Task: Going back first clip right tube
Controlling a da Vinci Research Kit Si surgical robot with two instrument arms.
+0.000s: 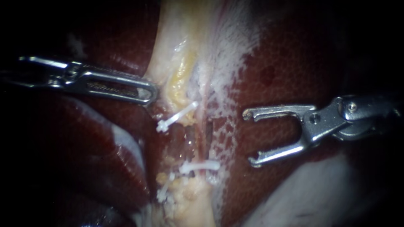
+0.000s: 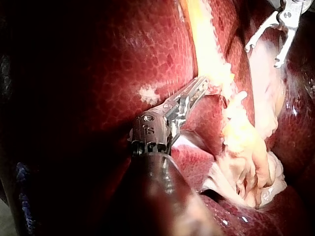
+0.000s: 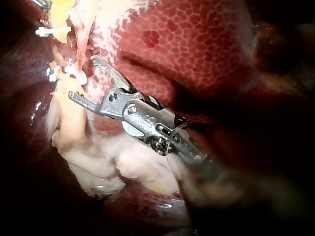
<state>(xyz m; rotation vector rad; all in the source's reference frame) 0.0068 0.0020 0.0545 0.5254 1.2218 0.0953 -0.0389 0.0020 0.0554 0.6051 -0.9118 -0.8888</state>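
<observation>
The right instrument (image 1: 251, 138), at mid-right of the frame, has its pincer released wide and empty, near the white clip (image 1: 200, 167) at lower centre. The left instrument (image 1: 149, 93) has its pincer grasping pale tissue (image 1: 168, 54) at upper left.

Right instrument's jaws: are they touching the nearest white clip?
Apart. The endoscope view shows the right instrument, jaws open, with bare tissue between its lower jaw and the nearest clip.

The left instrument (image 1: 148, 95) and right instrument (image 1: 249, 138) are polished metal. The clips (image 1: 176, 117) are white matt plastic. The liver (image 1: 286, 63) is smooth and glossy.
</observation>
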